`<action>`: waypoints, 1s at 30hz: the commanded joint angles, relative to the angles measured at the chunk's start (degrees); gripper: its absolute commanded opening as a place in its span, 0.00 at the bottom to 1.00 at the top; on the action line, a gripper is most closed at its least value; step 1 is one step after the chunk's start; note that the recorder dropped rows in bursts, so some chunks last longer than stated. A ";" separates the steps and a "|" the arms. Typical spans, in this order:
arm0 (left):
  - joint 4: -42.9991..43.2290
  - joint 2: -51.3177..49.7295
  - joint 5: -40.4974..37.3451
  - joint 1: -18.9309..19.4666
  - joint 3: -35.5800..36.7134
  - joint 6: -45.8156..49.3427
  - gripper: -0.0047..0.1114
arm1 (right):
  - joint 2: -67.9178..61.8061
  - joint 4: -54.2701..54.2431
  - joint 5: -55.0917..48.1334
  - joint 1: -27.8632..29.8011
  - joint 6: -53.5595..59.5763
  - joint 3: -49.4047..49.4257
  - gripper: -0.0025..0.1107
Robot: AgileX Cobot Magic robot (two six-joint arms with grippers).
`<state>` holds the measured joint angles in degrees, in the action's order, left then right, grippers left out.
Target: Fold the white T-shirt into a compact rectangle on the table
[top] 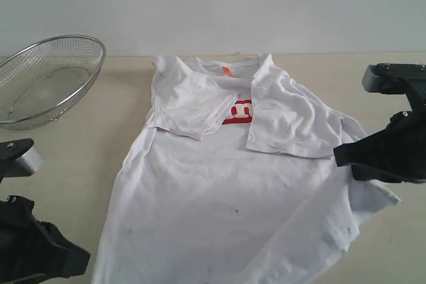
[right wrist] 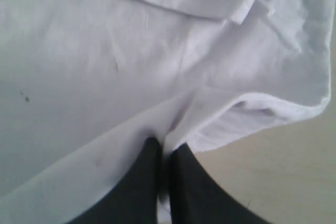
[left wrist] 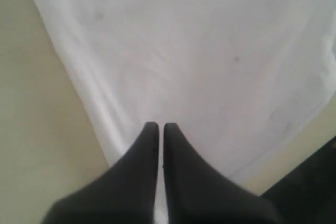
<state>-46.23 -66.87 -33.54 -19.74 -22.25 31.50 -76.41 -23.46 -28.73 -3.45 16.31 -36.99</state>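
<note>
The soft white short-sleeved cotton T-shirt [top: 219, 211] lies spread on the pale beige wood-grain table [top: 100, 131], collar at 12 o'clock, sleeves folded in; light and limp, it is likely best pinched at side edges or hem corners. The black right gripper [right wrist: 164, 148] is clamped on a puckered ridge of its 3 o'clock edge; the black left gripper [left wrist: 159, 127], jaws together, sits over the 7 o'clock edge, apparently gripping nothing.
</note>
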 commanded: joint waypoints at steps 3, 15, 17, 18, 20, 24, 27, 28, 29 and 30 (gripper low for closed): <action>14.50 0.51 -4.23 -0.17 0.51 -15.87 0.08 | 0.56 -0.37 4.07 0.02 -0.36 -0.29 0.02; 14.85 0.11 -5.17 -0.17 0.85 -19.81 0.08 | 0.33 -0.37 11.26 0.02 -0.61 -0.29 0.02; 13.64 0.11 -5.11 -0.17 0.85 -18.89 0.08 | -0.03 -0.37 13.60 0.02 -0.61 -0.29 0.02; 13.25 0.11 -4.88 -0.17 0.85 -18.41 0.08 | -0.32 -0.69 14.00 0.02 -0.61 -0.56 0.02; 11.86 0.11 -3.98 -0.17 0.85 -16.41 0.08 | -1.67 -0.86 13.46 0.02 -0.61 -1.88 0.02; 7.58 0.11 -3.53 -0.17 0.85 -12.06 0.08 | -5.97 -0.86 13.10 0.02 -0.61 -6.16 0.02; 6.27 0.11 -3.38 -0.17 0.85 -10.01 0.08 | -9.68 -0.86 13.08 0.02 -0.61 -10.41 0.02; 6.28 0.11 -3.38 -0.17 0.85 -9.58 0.08 | -10.99 -0.86 12.98 0.02 -0.61 -12.02 0.02; 6.28 0.11 -3.38 -0.17 0.85 -9.37 0.08 | -12.28 -0.86 12.98 0.02 -0.61 -13.74 0.02; 6.28 0.11 -3.38 -0.17 0.85 -9.37 0.08 | -13.58 -0.86 12.98 0.02 -0.61 -15.16 0.02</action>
<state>-39.08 -66.87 -37.47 -19.74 -21.65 20.93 -87.06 -24.46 -16.60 -3.45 15.84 -48.23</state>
